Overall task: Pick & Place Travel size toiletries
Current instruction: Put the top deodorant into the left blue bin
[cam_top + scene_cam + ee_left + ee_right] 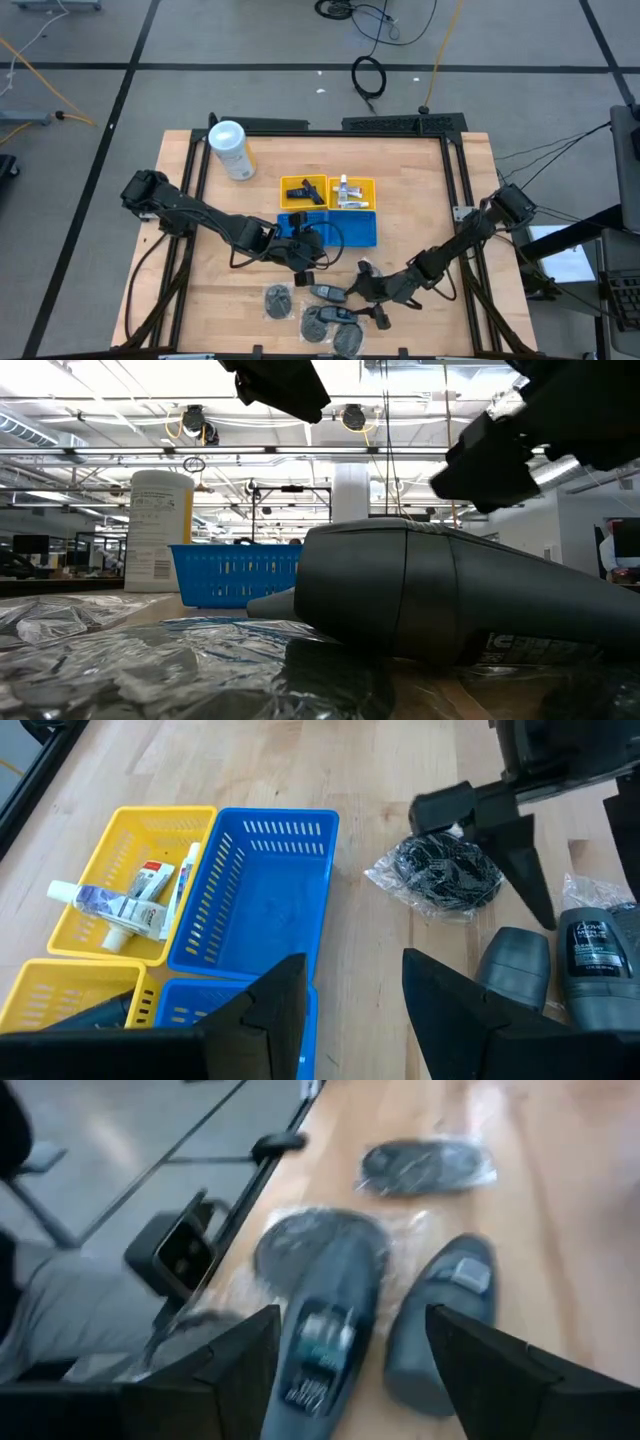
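The right gripper (345, 1355) hangs with fingers spread wide over two dark grey toiletry bottles (330, 1305) lying among clear-wrapped pieces (277, 300) at the table's near edge — holding nothing — while the left gripper (350, 990), fingers apart and empty, hovers beside the blue tray (262, 905).

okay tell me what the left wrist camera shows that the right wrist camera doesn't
Only the left wrist view shows the yellow tray holding white tubes, the empty blue tray, and the left gripper, its fingers apart and empty. Only the right wrist view shows the small black camera at the table edge and the open right gripper over two dark grey bottles. Both show dark clear-wrapped pieces on the wooden table.
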